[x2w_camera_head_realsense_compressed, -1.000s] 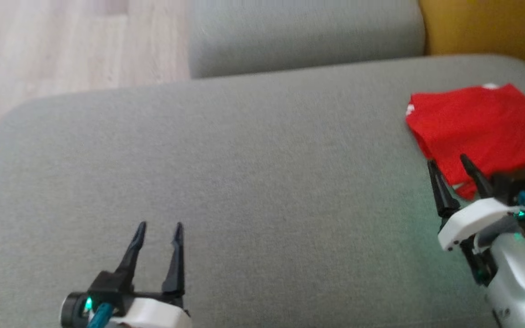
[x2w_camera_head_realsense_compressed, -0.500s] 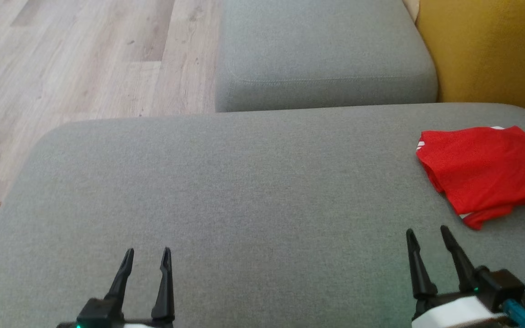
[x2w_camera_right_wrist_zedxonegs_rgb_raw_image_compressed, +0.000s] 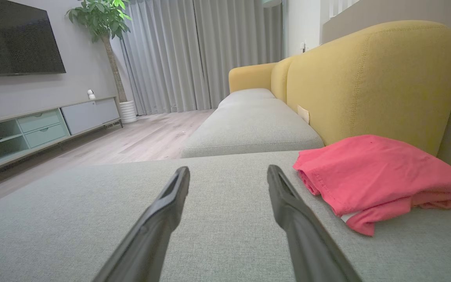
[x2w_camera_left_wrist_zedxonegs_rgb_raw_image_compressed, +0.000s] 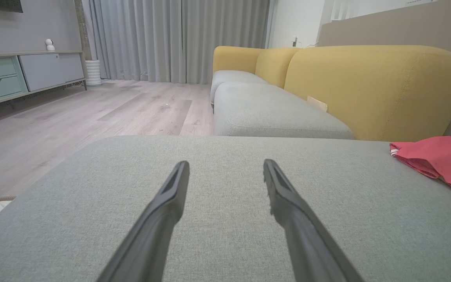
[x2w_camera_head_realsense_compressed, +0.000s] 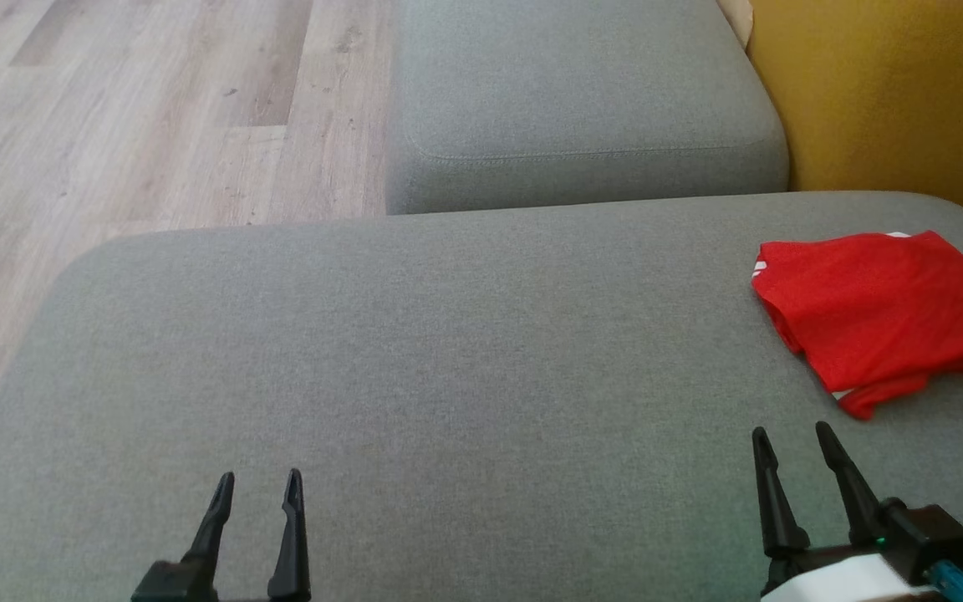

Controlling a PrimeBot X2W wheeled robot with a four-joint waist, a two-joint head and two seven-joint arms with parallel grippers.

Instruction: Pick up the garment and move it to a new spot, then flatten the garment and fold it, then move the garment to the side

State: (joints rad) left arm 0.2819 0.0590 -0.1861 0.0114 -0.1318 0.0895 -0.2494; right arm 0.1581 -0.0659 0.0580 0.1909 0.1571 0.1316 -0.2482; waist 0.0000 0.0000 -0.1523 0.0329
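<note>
Now, red garment (x2w_camera_head_realsense_compressed: 883,313) folded far right on grey cushion (x2w_camera_head_realsense_compressed: 448,351), yellow backrest (x2w_camera_head_realsense_compressed: 891,92) behind; left gripper (x2w_camera_head_realsense_compressed: 260,475) and right gripper (x2w_camera_head_realsense_compressed: 790,430) near, jaws spread; wood floor (x2w_camera_head_realsense_compressed: 114,125) far left.

We note the garment (x2w_camera_head_realsense_compressed: 883,318) lying on the near cushion (x2w_camera_head_realsense_compressed: 448,359), at its far right edge, beside the backrest (x2w_camera_head_realsense_compressed: 891,92). The right claw (x2w_camera_head_realsense_compressed: 789,430) hangs just before it, not touching. The left claw (x2w_camera_head_realsense_compressed: 260,475) hangs front left, well apart. A second cushion (x2w_camera_head_realsense_compressed: 582,92) lies behind, with the floor (x2w_camera_head_realsense_compressed: 130,117) to the left.
</note>
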